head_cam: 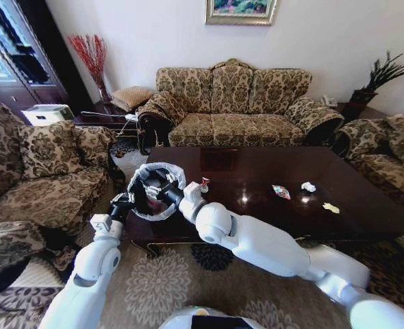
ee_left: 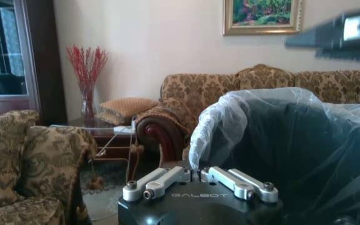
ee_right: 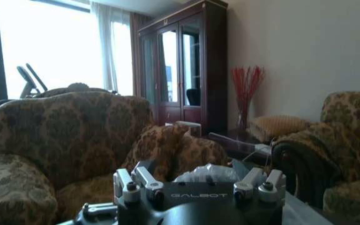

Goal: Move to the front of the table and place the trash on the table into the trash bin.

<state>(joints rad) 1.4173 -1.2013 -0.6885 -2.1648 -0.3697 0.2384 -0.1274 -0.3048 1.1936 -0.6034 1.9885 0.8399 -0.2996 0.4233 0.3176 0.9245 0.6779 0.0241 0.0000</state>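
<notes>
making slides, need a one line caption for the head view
Left arm holds the trash bin at the table corner, right end effector over its mouth; wrappers, tissue and scrap still lie on the tabletop.

A black trash bin [head_cam: 153, 192] with a translucent white liner was seen; the desk [head_cam: 366, 212] was glossy reddish-brown.

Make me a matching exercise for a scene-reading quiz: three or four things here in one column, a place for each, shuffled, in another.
Things:
1. trash bin
2. crumpled tissue
3. yellowish scrap
4. colourful wrapper

Places:
A. nearest the table's right edge
B. mid-table, left of the tissue
C. at the table's left end, by both grippers
D. between wrapper and scrap, farther back

Pairs: 1-C, 2-D, 3-A, 4-B
</notes>
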